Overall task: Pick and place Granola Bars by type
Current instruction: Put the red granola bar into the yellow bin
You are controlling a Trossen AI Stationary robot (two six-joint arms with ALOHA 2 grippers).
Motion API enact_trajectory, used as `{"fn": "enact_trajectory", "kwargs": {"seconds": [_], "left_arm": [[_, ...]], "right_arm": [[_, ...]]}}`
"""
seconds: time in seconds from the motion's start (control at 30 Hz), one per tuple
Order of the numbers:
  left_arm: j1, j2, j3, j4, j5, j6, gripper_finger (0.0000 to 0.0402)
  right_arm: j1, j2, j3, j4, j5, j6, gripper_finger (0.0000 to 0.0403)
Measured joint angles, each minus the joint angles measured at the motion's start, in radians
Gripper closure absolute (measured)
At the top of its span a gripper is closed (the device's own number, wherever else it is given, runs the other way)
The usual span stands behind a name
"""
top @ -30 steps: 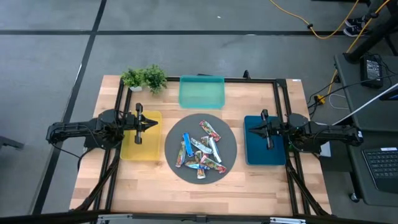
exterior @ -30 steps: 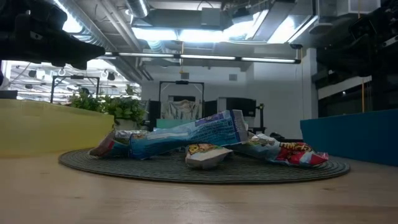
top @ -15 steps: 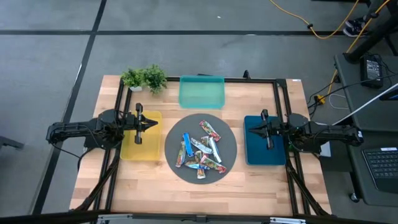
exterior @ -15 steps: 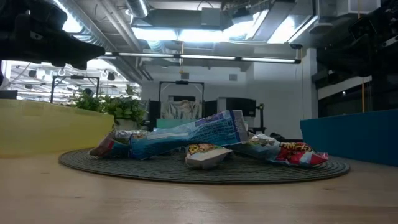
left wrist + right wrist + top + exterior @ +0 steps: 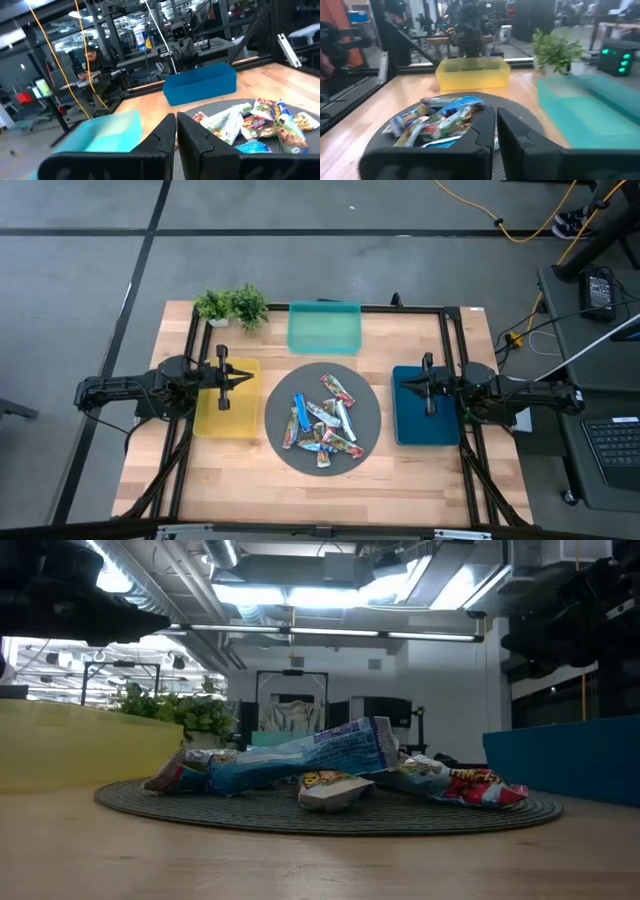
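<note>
Left gripper (image 5: 244, 380): clenched, holds nothing, hovers over the yellow tray (image 5: 228, 422).
Right gripper (image 5: 408, 388): clenched, empty, over the dark-blue tray (image 5: 426, 430).
Bars (image 5: 322, 423): heaped together on the round grey mat (image 5: 368, 395) at mid-table, between the yellow and dark-blue trays.
Count: roughly ten bars, overlapping too much for an exact tally; three trays, the teal tray (image 5: 324, 329) behind the mat; two plants (image 5: 232, 305).
Axes: mixed; the blue bar (image 5: 299, 410) runs roughly front to back, others lie slantwise.
</note>
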State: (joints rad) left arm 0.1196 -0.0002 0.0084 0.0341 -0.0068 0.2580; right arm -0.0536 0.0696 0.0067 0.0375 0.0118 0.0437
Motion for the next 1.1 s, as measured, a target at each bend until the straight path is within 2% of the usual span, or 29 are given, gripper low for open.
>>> {"fn": "enact_trajectory", "kwargs": {"seconds": [0.07,0.2,0.5,0.7,0.8,0.93,1.1], "left_arm": [[0.000,0.000,0.000,0.000,0.000,-0.049,0.0392],[0.000,0.000,0.000,0.000,0.000,-0.138,0.0394],[0.000,0.000,0.000,0.076,-0.002,-0.316,0.0389],[0.000,0.000,0.000,0.159,-0.005,-0.402,0.0391],[0.000,0.000,0.013,0.192,-0.031,-0.479,0.0390],[0.000,0.041,0.081,0.150,-0.055,-0.520,0.0390],[0.000,0.234,0.280,0.061,-0.087,-0.562,0.0394]], "right_arm": [[0.000,0.000,0.000,0.025,0.043,0.023,0.0379],[0.000,0.000,0.000,0.092,0.048,0.109,0.0379],[0.000,0.000,0.000,0.234,0.124,0.135,0.0379],[0.000,0.000,0.002,0.322,0.128,0.143,0.0379],[0.000,0.003,0.035,0.292,0.129,0.160,0.0379],[0.000,0.037,0.124,0.151,0.129,0.161,0.0379],[0.000,0.144,0.333,-0.043,0.106,0.164,0.0379]]}}
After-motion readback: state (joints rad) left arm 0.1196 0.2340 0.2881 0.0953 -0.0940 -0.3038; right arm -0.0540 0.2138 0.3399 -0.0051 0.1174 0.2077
